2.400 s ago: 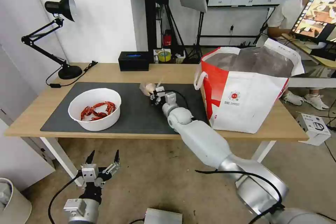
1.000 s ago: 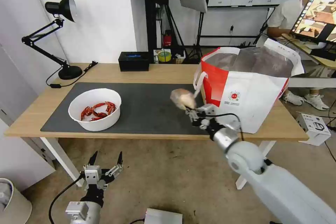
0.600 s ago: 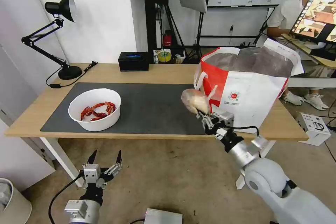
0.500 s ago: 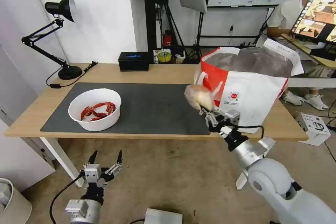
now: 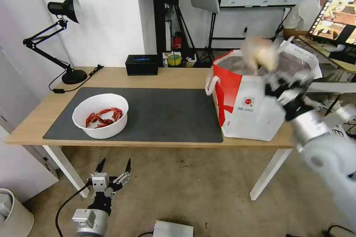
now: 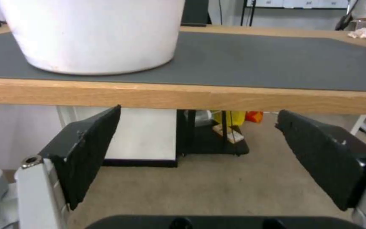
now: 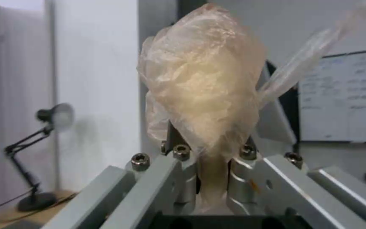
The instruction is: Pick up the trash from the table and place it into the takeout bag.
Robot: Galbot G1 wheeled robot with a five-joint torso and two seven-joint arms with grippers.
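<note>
— Gripping the pale lump wrapped in clear plastic, is it? That right gripper?

— Yes. The right wrist view shows the jaws pinched on the lump's lower end, with a loose twist of film sticking up beside it. From the head view the lump is blurred, but it sits above the gripper, over the open top of the takeout bag, near the opening's middle.

— And the bag itself?

— Standing upright on the right end of the table, just off the edge of the dark grey mat. Foil lining visible inside, a white loop handle on its left side.

— What else is on the table?

— The white round bowl of red crayfish shells rests on the left part of the mat, well apart from the bag. A black tissue box stands at the back edge, a desk lamp at the far left corner.

— The left gripper?

— Parked low, below the table's front edge, fingers spread wide with nothing between them. Its wrist camera looks up at the bowl's side and the table's edge.
</note>
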